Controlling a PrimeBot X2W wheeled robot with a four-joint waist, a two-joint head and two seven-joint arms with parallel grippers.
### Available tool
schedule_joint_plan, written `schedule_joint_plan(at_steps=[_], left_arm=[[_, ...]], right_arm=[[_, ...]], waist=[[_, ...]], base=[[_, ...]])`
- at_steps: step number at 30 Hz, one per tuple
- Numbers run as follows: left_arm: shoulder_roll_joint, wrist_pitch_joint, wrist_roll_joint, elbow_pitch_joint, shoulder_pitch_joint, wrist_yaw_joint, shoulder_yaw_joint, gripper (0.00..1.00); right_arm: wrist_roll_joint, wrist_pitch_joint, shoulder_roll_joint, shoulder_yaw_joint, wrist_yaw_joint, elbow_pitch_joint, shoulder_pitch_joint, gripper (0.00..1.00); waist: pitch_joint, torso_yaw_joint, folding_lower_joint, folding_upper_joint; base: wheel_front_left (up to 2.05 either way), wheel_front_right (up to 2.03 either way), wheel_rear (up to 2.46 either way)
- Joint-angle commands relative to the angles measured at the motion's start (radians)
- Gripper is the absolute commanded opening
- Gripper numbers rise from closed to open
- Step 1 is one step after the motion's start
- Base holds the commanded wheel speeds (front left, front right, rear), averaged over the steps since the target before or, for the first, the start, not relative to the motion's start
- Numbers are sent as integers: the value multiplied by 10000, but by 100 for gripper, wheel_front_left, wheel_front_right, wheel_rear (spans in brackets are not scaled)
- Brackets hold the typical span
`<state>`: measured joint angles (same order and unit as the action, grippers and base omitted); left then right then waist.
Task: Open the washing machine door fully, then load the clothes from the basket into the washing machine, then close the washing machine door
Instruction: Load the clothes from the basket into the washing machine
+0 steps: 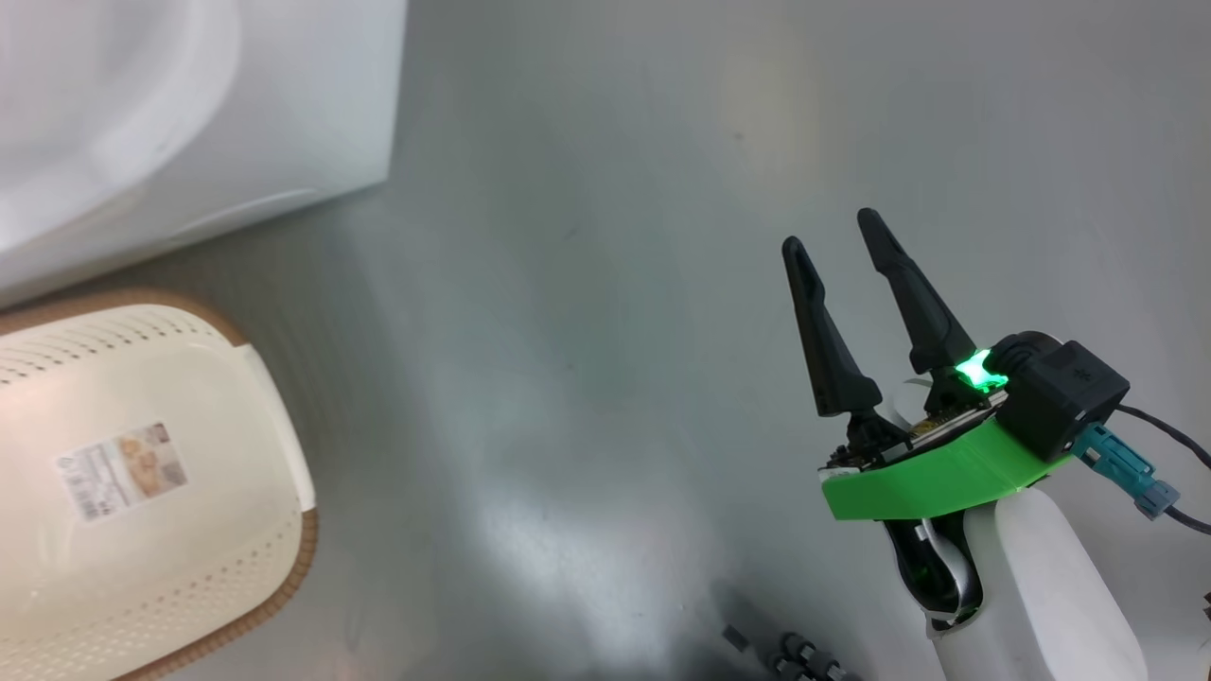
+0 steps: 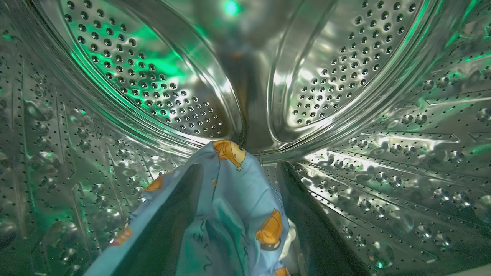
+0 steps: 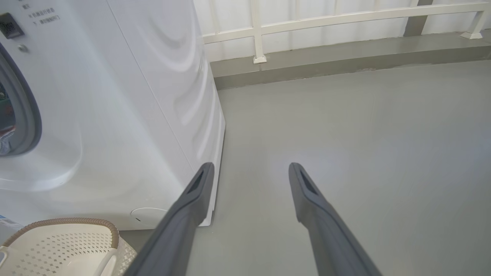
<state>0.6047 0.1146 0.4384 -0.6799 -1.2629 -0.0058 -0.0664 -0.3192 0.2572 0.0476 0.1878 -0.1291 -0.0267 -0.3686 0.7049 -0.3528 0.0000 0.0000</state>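
- Left pincer (image 2: 241,165): on the left wrist view I saw it reached inside the perforated steel drum (image 2: 134,69) of the washing machine. Its 2 dark fingers (image 2: 165,230) stood apart.
- Blue garment (image 2: 238,199): 1 light-blue piece with orange-brown bear prints lay between those 2 fingers and passed behind the left-hand one. It hung low in the drum, in front of the rear wall. With the fingers spread, the cloth sat loose and was not clamped.
- Right pincer (image 1: 831,230): on the head view it hung over the bare grey floor (image 1: 587,331), well apart from the basket and the machine. Its 2 fingers were apart and held nothing. A green light glowed at its base, above a green bracket.
- Right pincer (image 3: 250,165), own wrist view: both fingers pointed across the floor, just beside the front corner of the washing machine (image 3: 115,115).
- Washing machine (image 1: 189,113): the white cabinet occupied the upper left of the head view. On the right wrist view I noted the grey gasket (image 3: 32,115) at the left edge and the round filter cap (image 3: 147,214) low on the front panel.
- Basket (image 1: 305,549): it stood on the floor just in front of the machine, at the robot's left. I saw its cream perforated walls, brown rim and label sticker (image 1: 121,470). The right wrist view showed its rim (image 3: 69,221) below the filter cap.
- Background: a white railing (image 3: 326,19) ran behind the machine.
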Motion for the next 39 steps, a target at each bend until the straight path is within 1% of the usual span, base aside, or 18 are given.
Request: schedule_joint_plan(at_steps=[1,5,11,15,18,22,29,33,39], left_arm=[[479,-140,49,314,308,-58,127,100],[239,-764,75,627,1256,75,133,100],[-99,-1873,127,1432,2852,451,311,100],[-426,-2457,133,2190,4207,835,396,100],[-741,-2739,110,2967,5380,1263,442,100],[-1142,-2887,2,4201,6948,1813,374,100],[-1897,-2703,-360,6312,9436,2748,-157,100],[-2184,-2699,-446,6956,10420,3013,-417,100],[-2610,-2814,-502,7180,11431,3209,-851,100]], right_arm=[[-16,45,26,140,-16,178,302,100],[183,45,26,76,-16,79,443,100],[379,45,56,-56,-16,15,627,100],[453,45,134,-60,-16,-31,810,100],[500,45,197,-64,-16,-82,966,100],[559,45,306,-56,-16,-116,1173,100],[661,45,515,8,-16,-182,1459,100],[738,45,645,64,-16,-227,1586,100],[875,45,750,52,-16,-275,1891,100]], waist=[[-385,293,0,0],[-789,575,0,0],[-1314,950,0,0],[-1680,1197,0,0],[-1954,1364,0,0],[-2295,1585,0,0],[-2835,1921,0,0],[-3113,2058,0,0],[-3562,2263,0,0]], base=[[0,0,0],[0,0,0],[0,0,0],[0,0,0],[0,0,0],[0,0,0],[0,0,0],[0,0,0],[0,0,0]])
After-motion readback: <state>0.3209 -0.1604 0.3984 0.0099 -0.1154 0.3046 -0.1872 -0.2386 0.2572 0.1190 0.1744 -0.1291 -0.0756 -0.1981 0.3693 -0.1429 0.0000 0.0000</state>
